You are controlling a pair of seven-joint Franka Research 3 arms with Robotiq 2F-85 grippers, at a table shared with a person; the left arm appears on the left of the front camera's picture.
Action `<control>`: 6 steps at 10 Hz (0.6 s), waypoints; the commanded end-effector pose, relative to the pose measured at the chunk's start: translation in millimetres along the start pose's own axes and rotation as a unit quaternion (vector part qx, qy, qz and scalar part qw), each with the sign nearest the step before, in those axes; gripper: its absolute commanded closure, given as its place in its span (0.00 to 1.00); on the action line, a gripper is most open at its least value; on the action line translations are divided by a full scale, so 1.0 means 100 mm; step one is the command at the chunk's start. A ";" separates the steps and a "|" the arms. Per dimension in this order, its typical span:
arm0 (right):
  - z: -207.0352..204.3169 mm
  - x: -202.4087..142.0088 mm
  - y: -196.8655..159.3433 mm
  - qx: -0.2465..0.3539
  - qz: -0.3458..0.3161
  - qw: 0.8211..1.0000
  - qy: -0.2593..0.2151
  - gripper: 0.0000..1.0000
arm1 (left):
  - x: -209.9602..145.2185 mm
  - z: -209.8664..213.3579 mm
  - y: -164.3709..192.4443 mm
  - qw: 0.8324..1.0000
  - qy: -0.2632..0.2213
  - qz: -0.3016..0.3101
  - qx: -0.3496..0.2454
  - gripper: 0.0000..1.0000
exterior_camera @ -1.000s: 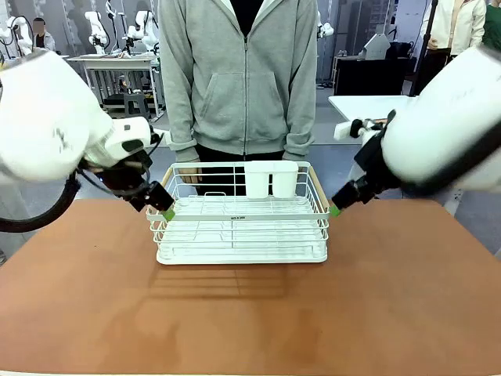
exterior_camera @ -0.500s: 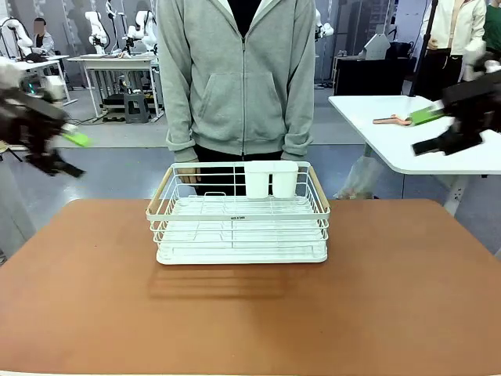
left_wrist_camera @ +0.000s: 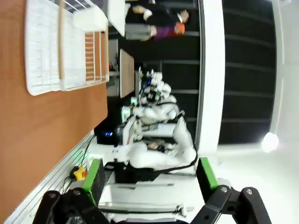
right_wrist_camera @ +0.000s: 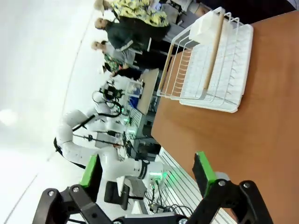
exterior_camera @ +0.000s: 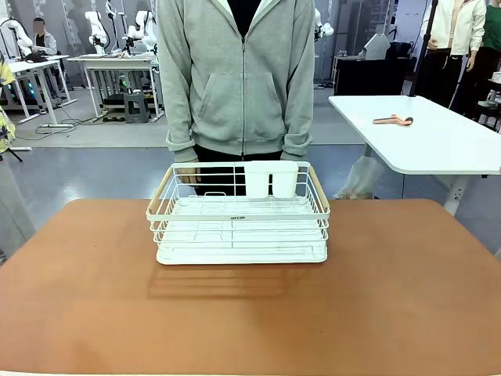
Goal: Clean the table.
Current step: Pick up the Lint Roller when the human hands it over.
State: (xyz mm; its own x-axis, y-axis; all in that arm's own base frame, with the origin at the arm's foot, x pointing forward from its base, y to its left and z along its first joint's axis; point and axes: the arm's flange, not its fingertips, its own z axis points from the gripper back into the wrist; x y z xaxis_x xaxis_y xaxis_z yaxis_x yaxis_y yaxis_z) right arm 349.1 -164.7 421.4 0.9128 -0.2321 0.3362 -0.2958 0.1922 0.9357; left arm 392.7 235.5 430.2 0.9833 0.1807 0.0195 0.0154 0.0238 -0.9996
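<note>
Terracotta tabletop (exterior_camera: 250, 321), matte and smooth, spans the whole near part of the front view; the largest thing in sight; its surface around the rack is bare brown.
Person (exterior_camera: 239, 78) in a grey zip hoodie stands at the far edge, centred, arms down, just behind the rack.
Smaller white tabletop (exterior_camera: 438, 145) sits behind and to the right, apart from the brown one.
White wire rack (exterior_camera: 239, 227) stands upright on the terracotta tabletop, centred left to right, nearer the far edge; wooden bar along each short side; white tray under it.
White cup holder (exterior_camera: 271, 180), two compartments, hangs inside the rack at its far rail, a bit right of centre.
Left pincer (left_wrist_camera: 150, 177) in the left wrist view: jaws spread wide, nothing between the green pads; held clear of the tabletop, which runs along one side of that view with the rack on it.
Right pincer (right_wrist_camera: 146, 170) in the right wrist view: jaws also wide apart, holding nothing; tabletop and rack lie off to the side.
Small reddish tool (exterior_camera: 393, 120) lies flat on the white tabletop.
</note>
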 end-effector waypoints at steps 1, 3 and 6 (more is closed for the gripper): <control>0.14 0.11 -0.10 -0.011 -0.004 0.999 -0.030 0.00 | 0.36 0.23 0.14 0.999 -0.016 0.049 0.012 0.00; 0.25 0.09 -0.20 -0.008 -0.011 0.999 -0.042 0.00 | 0.37 0.23 0.14 0.998 -0.031 0.056 0.024 0.00; 0.31 0.06 -0.25 -0.010 -0.028 0.999 -0.046 0.00 | 0.36 0.24 0.27 0.998 -0.031 0.051 0.018 0.00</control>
State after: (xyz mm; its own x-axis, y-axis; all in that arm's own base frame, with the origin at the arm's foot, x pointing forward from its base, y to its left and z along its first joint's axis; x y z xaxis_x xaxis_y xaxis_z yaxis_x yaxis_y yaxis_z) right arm 355.9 -197.8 401.1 0.8988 -0.3284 0.2905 -0.2372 0.1930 0.9521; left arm 433.5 258.9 415.7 0.9668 0.2466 -0.0671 -0.0834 0.0563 -0.9949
